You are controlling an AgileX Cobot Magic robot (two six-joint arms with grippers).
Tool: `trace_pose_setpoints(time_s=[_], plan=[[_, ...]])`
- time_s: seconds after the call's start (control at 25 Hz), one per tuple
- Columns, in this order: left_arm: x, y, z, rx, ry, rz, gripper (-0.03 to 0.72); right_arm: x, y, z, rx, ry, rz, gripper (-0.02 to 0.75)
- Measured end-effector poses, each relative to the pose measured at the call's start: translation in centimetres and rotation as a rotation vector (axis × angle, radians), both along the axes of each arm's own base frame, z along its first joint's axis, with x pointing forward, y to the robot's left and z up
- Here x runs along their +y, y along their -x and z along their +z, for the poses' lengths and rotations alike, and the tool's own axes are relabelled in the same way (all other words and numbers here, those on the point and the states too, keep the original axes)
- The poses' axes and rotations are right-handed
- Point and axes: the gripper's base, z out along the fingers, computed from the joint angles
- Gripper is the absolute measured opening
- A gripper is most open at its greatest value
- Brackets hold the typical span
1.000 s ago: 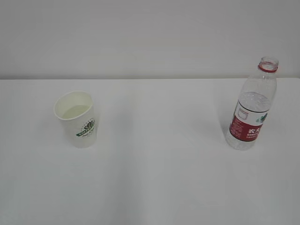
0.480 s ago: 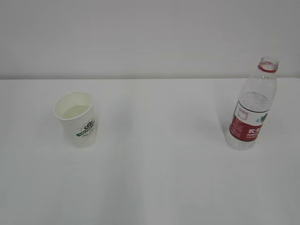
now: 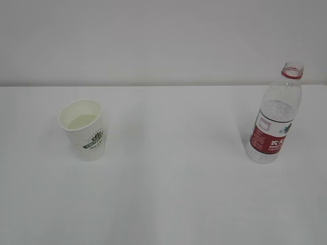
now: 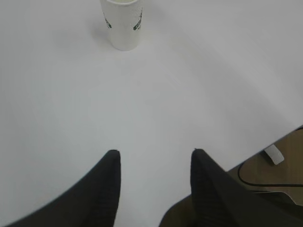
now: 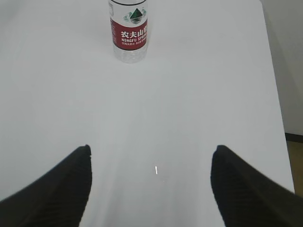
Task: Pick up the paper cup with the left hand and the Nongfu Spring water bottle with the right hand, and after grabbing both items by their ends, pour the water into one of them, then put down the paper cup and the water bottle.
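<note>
White tabletop (image 3: 173,194) carries the Nongfu Spring water bottle (image 3: 274,115) upright at right and the paper cup (image 3: 83,129), some liquid inside, upright at left; right hand (image 5: 151,182) gapes wide, left hand (image 4: 154,182) half-spread, both empty and well short – reaching comes next, each closing on its target
</note>
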Motion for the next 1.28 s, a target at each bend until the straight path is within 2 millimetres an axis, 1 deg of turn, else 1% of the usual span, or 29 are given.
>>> trace_pose_setpoints(time_s=[0.44, 1.28], plan=[[0.10, -0.40, 0.28, -0.054, -0.001, 0.020, 0.349, 0.03, -0.16, 0.05, -0.017, -0.003, 0.000, 0.587], [0.11, -0.42, 0.29, -0.056, -0.002, 0.021, 0.338, 0.04, -0.17, 0.06, -0.019, -0.004, 0.001, 0.587]])
